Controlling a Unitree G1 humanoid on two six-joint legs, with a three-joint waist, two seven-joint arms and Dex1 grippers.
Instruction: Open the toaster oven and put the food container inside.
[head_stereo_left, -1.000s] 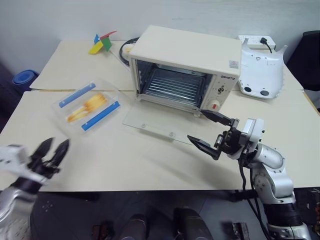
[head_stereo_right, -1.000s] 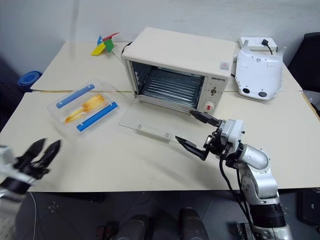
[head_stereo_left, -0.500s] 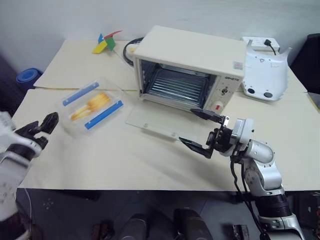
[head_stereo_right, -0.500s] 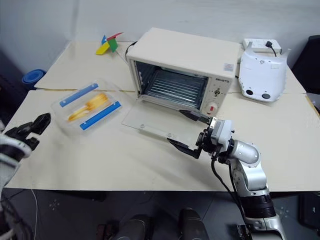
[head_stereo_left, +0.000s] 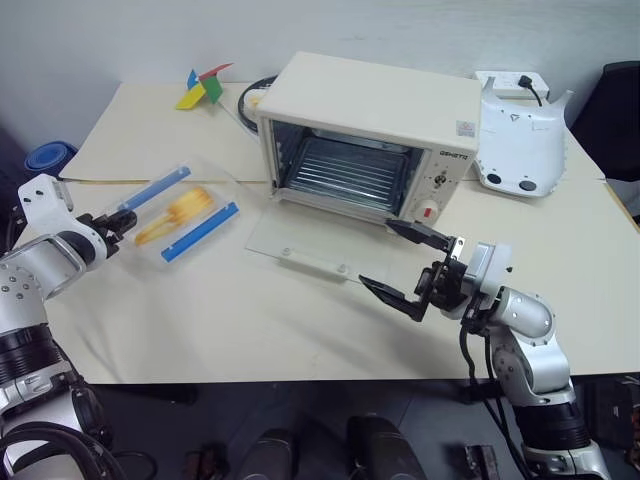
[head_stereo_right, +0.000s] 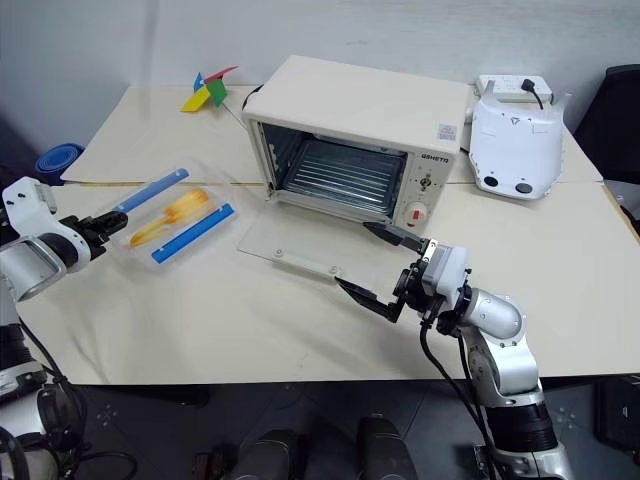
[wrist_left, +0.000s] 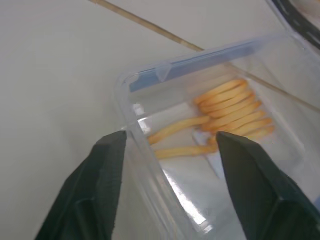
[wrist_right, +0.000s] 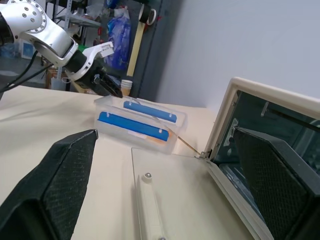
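Note:
The cream toaster oven (head_stereo_left: 375, 100) stands at the back middle of the table. Its glass door (head_stereo_left: 300, 250) lies folded down flat and the wire rack (head_stereo_left: 345, 170) shows inside. To its left lies the clear food container (head_stereo_left: 185, 212) with blue clips and yellow-orange food. My left gripper (head_stereo_left: 118, 222) is at the container's left end. In the left wrist view its fingers stand apart, open, over a corner of the food container (wrist_left: 215, 110); contact is unclear. My right gripper (head_stereo_left: 376, 254) hovers open and empty just off the door's front right corner.
A white curved device (head_stereo_left: 522, 140) with two holes stands right of the oven, with a power strip (head_stereo_left: 512, 80) behind it. A coloured paper pinwheel (head_stereo_left: 203, 88) lies at the back left. A blue round object (head_stereo_left: 45, 158) sits beyond the table's left edge.
My left arm has come up from the table's near left corner and reached forward to the container's left end. The right arm has shifted slightly and the oven has stayed put.

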